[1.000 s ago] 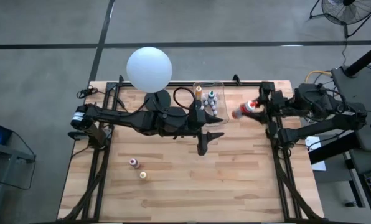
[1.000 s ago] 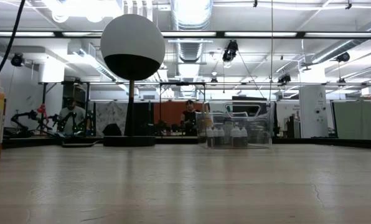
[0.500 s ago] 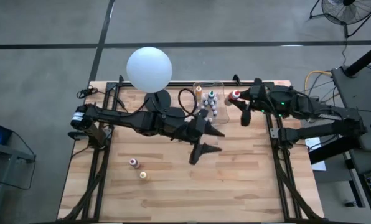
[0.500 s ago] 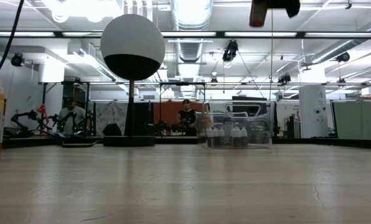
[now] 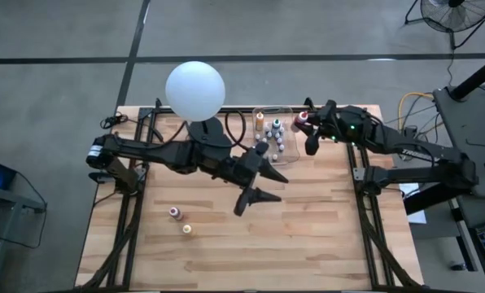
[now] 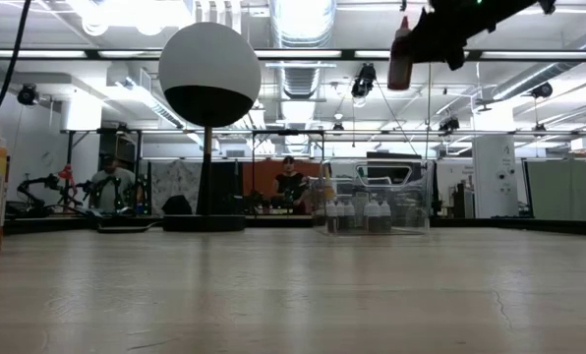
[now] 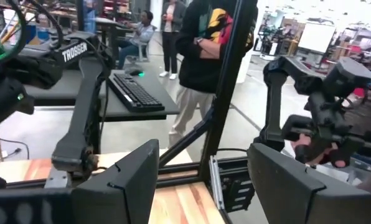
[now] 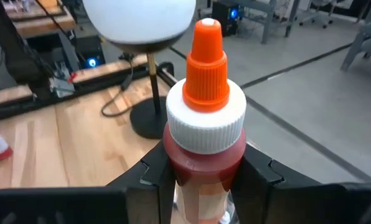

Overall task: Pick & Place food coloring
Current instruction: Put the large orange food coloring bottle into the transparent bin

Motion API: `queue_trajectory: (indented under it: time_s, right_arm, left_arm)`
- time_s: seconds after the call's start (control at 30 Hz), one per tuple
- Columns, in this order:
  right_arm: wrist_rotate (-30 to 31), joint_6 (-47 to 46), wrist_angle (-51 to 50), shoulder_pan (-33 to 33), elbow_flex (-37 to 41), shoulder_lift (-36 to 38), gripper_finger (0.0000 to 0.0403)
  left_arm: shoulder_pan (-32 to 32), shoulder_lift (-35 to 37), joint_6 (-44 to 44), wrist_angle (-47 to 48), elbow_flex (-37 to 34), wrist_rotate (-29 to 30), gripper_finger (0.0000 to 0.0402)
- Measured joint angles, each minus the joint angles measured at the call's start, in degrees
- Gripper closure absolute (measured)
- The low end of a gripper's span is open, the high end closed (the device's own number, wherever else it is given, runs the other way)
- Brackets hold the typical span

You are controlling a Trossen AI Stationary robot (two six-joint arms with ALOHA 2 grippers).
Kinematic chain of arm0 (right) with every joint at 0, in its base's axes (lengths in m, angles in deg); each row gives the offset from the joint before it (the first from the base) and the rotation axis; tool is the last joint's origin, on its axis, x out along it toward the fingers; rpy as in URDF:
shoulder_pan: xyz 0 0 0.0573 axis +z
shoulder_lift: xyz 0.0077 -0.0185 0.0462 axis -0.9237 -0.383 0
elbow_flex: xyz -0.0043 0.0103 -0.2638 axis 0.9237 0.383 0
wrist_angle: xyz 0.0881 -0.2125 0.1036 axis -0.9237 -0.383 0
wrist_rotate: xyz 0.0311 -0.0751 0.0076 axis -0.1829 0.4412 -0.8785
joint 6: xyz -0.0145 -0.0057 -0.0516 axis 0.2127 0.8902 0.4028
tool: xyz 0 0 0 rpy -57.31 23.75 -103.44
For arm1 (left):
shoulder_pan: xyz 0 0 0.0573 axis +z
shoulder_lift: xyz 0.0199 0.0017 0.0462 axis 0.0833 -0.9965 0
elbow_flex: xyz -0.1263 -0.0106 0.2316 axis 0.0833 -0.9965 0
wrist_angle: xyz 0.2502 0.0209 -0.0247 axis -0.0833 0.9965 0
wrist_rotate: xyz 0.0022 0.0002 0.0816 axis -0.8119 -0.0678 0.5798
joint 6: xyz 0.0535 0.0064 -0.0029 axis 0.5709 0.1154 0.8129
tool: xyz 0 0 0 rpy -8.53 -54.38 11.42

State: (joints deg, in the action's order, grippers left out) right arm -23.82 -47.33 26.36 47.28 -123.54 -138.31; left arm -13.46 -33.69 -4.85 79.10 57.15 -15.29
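The right hand (image 5: 305,126), upper right of the high view, pinches a red bottle (image 8: 203,134) by its body; it looks light, rigid and slick. The left hand (image 5: 255,189) is half open mid-tabletop.

From my station I read just one word: "TROSSEN", in white capitals on the dark link of the right arm (image 7: 79,106), toward the upper left of the left wrist frame. The red bottle (image 8: 203,146) clamped in the right pincer carries no lettering I can make out, and nothing else on the tabletop is legible.
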Motion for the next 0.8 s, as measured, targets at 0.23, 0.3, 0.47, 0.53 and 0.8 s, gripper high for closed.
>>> queue_trajectory:
  time_s: [0.23, 0.3, 0.47, 0.53, 0.8]
  right_arm:
    - [-3.1, 3.2, 3.6, -2.6, 0.2, -4.8, 0.0294]
    - [-4.9, 3.6, 4.7, -4.2, 0.2, -6.3, 0.0294]
    - [-9.0, 3.5, 6.1, -8.9, 0.2, -9.7, 0.0294]
    - [-9.4, 3.6, 6.2, -10.3, 0.2, -10.8, 0.0294]
    - [-15.2, 3.6, 8.9, -14.6, 0.2, -15.3, 0.0294]
  left_arm:
    - [0.1, 0.5, 1.1, 2.5, 0.0, 3.2, 0.0186]
    - [0.1, 0.6, 1.5, 3.7, 0.0, 4.9, 0.0186]
    - [0.3, 1.2, 1.8, 6.1, 0.0, 8.9, 0.0186]
    - [0.4, 1.4, 1.8, 7.7, 0.0, 11.6, 0.0186]
    - [1.6, 1.5, 0.8, 12.2, 0.0, 15.3, 0.0186]
